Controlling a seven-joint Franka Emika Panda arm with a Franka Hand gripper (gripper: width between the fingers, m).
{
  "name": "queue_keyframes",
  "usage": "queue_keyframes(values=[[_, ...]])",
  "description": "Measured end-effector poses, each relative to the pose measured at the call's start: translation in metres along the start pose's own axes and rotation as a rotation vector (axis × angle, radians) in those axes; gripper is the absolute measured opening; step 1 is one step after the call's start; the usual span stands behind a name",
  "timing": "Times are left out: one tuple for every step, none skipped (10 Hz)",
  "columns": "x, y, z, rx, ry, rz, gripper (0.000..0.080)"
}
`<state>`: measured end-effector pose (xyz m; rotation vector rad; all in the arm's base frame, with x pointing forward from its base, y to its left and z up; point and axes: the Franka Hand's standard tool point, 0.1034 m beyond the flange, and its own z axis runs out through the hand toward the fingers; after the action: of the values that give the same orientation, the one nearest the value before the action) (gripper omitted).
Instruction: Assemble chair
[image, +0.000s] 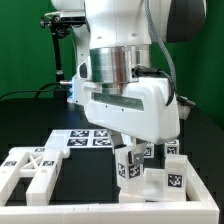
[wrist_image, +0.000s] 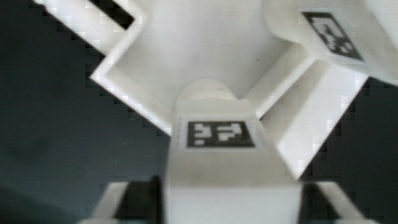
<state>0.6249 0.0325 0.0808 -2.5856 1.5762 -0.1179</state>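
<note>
Straddling the upright tagged chair piece (wrist_image: 222, 150), the gripper (wrist_image: 222, 198) is held above it; clamped or slackened cannot be told. Upright pose is judged to suit seating into the white panel (wrist_image: 160, 60) beneath. The cross-braced frame (image: 30, 165) is parked clear at 8 o'clock of the gripper, exterior view.

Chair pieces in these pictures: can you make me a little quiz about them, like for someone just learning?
1. True or false: the cross-braced frame lies at the exterior view's right.
2. What colour are the chair pieces? A red, B white, C blue.
3. Fill in: in the wrist view, the white block straight ahead carries a black-and-white ____.
Key: 1 false, it lies at the left; 2 B; 3 marker tag.
</note>
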Motion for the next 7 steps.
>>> queue_keyframes(values=[[-0.0006, -0.0002, 0.0002, 0.001, -0.001, 0.036, 0.0495], [-0.0002, -0.0001, 0.0, 0.001, -0.001, -0.03, 0.0495], [-0.0002, -0.0003, -0.0004, 0.001, -0.001, -0.108, 0.0618], [-0.0018, -0.0016, -0.0005, 0.0, 0.003, -0.191, 0.0618], [-0.0021, -0.0018, -0.0003, 0.0, 0.003, -0.288, 0.0643], [-0.0012, -0.0013, -0.0002, -0.001, 0.004, -0.363, 0.0643], [-0.0011, -0.0012, -0.0002, -0.001, 0.004, -0.424, 0.0649]])
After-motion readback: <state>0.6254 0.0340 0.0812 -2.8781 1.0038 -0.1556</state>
